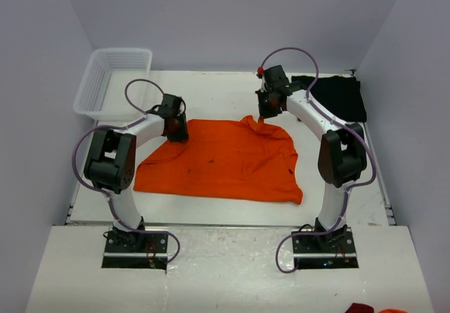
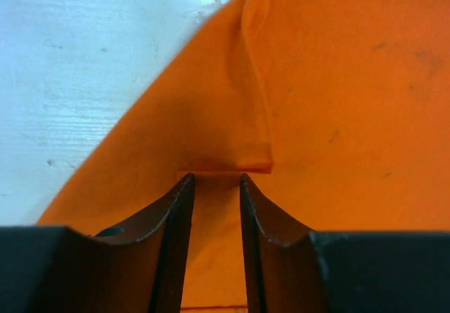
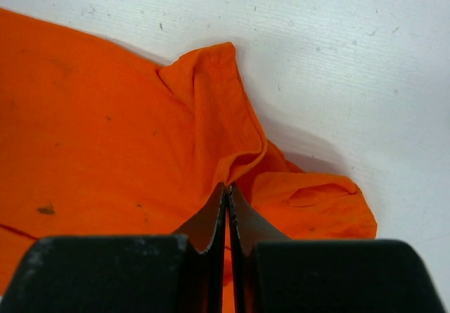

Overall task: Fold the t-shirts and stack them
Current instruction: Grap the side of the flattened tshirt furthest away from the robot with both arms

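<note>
- T-shirts: the orange t-shirt (image 1: 225, 162) lies spread in one open layer on the table (image 1: 211, 91), reaching from the left claw (image 1: 176, 129) across to the right claw (image 1: 265, 112), its edges rumpled and no fold made in it
- Under the left claw is the shirt's far left corner; the jaws stand a narrow gap apart with cloth showing through the gap, and a sleeve hem (image 2: 225, 167) lies just ahead of the tips, so I judge nothing is pinched on this side
- Pressed tight together, the jaws of the right claw hold the orange t-shirt by its far edge, where the cloth rises in a small peak to the tips; a bunched sleeve (image 3: 316, 200) lies just to the right of them
- Behind and to the right of the right claw, well apart from it, the black t-shirt (image 1: 341, 96) lies flat in a neat rectangle; whether it is folded I cannot tell
- Beyond the left claw stands the white basket (image 1: 112, 81), apart from both shirts
- By my judgement the task is near its start: one far corner is gripped, the other is not, and every fold plus the stacking remains
</note>
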Motion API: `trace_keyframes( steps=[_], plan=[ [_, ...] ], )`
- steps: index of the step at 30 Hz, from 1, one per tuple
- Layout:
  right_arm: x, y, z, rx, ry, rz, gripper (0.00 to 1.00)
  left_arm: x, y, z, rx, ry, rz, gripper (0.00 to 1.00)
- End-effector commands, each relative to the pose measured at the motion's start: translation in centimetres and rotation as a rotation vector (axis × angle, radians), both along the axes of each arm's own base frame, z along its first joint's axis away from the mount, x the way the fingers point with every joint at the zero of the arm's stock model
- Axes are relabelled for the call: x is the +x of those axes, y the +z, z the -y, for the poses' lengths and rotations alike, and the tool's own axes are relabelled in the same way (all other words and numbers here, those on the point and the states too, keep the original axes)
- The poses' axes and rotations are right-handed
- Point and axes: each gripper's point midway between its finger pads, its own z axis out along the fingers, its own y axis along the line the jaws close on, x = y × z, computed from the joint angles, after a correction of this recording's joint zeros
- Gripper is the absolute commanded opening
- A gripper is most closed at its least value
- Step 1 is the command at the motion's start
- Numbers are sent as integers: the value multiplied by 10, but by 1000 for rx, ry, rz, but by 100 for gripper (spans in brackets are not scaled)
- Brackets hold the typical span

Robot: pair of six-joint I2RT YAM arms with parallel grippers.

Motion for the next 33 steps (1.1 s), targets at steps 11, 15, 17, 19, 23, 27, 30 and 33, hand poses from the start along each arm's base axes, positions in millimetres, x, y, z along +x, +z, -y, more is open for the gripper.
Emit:
trace_keyframes(
  steps=[11, 15, 17, 19, 23, 27, 30, 33],
  plan=[
    [3, 18, -1, 27, 10, 45, 0, 10, -1, -22, 66, 39, 28, 33],
    [2, 18, -2, 26, 13, 43, 0, 12, 0, -25, 74, 45, 33, 33],
    [3, 18, -2, 27, 13, 43, 0, 12, 0, -26, 81, 46, 30, 33],
    [2, 19, -2, 25, 14, 44, 0, 14, 1, -28, 91, 50, 38, 33],
    [2, 19, -2, 25, 15, 42, 0, 14, 0, -26, 83, 46, 34, 34],
    [3, 19, -2, 27, 14, 43, 0, 11, -10, -25, 81, 40, 9, 25],
    [3, 17, -3, 26, 15, 38, 0, 10, -14, -24, 73, 40, 2, 4],
    [3, 17, -2, 22, 11, 40, 0, 11, -7, -22, 59, 39, 18, 0]
  ],
)
